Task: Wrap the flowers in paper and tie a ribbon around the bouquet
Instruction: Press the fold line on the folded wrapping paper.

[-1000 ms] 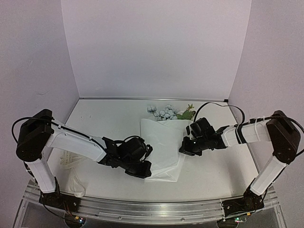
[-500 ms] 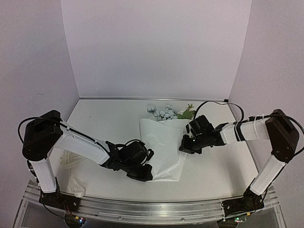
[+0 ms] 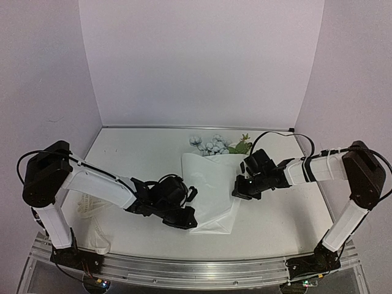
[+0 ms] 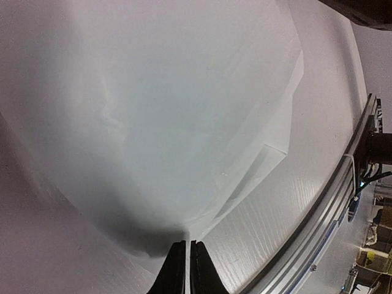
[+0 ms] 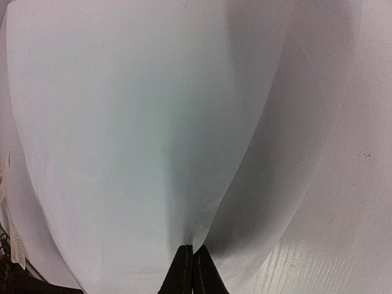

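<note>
1. The paper [image 3: 211,190] lies folded on the worktop [image 3: 141,159], centre-right, and covers the stems. The flowers [image 3: 211,145] show only as blooms and leaves past its far edge.
2. The left hand [image 3: 185,220] has its fingers pressed almost together, pinching the near-left corner of the paper. This hold probably serves to draw that flap across.
3. The right hand [image 3: 239,193] has its fingers pressed together on the right edge of the paper. This appears to anchor the sheet so that the fold does not slide.
4. The ribbon [image 3: 92,211] lies loose at the near-left, well apart from the paper. The left arm [image 3: 98,184] crosses above it, which hinders access to it.
</note>
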Robot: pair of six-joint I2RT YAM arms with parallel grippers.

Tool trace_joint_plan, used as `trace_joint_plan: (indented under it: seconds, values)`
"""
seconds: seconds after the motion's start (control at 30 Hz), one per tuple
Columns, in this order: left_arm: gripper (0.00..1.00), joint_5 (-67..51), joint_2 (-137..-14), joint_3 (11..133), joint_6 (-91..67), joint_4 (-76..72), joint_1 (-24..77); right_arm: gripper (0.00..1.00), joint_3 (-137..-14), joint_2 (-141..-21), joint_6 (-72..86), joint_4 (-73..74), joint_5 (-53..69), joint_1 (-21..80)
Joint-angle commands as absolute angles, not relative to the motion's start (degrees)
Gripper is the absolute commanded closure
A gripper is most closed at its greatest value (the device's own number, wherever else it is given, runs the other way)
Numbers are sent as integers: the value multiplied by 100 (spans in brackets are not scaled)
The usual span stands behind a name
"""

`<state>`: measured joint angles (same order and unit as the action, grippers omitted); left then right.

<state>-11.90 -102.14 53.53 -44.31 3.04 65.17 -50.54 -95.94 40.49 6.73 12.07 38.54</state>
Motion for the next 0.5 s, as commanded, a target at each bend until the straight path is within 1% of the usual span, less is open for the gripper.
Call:
trace_joint_plan:
  seconds: [0.0,0.27,0.3,0.37,0.47]
  values:
    - [96,-1307,-10662,5548,-4250,222,6486,100,-5192,-9455,3969,873,948,3832]
    - [97,-1432,-10876,5603,-4288,214,6486,99,-5164,-9243,3909,1107,950,3832]
    - [97,-1438,-10884,5612,-4281,230,6486,96,-5183,-9185,3911,1175,1006,3838]
    - [97,-1437,-10900,5615,-4294,256,6486,84,-5170,-9006,3911,1319,1029,3869]
    - [97,-1480,-10912,5604,-4298,263,6486,70,-5090,-8608,3928,1565,1131,3948]
